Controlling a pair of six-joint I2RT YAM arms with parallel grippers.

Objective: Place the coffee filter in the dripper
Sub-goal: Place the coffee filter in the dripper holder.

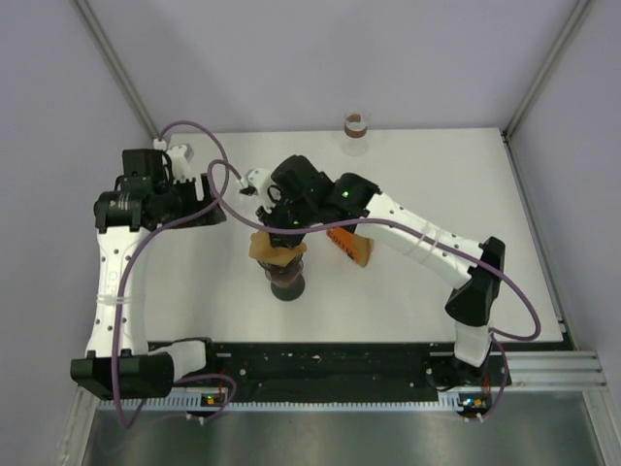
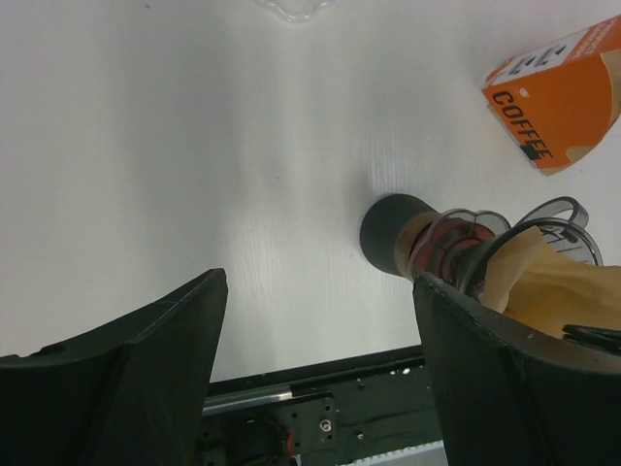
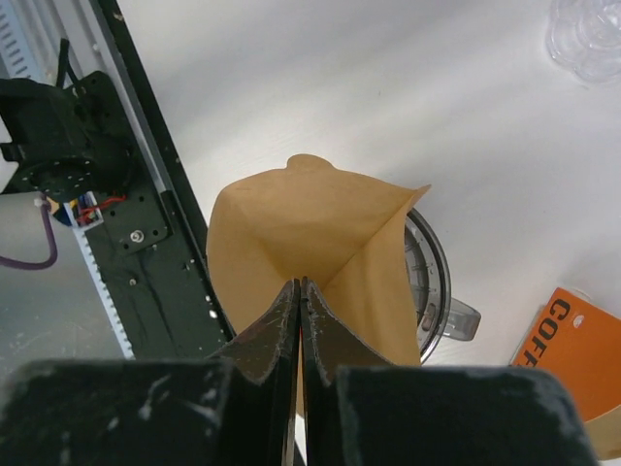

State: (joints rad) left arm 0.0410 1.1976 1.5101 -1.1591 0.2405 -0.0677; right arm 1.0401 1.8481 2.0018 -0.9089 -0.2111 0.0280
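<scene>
Right wrist | right fingers (image 3: 260,340) pinch brown paper cone filter (image 3: 310,223) over ribbed clear dripper (image 3: 434,282) | left fingers (image 2: 146,340) spread

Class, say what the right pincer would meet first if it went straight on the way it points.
Probably the dripper, just beyond the coffee filter the right pincer pinches; depth unclear.
</scene>
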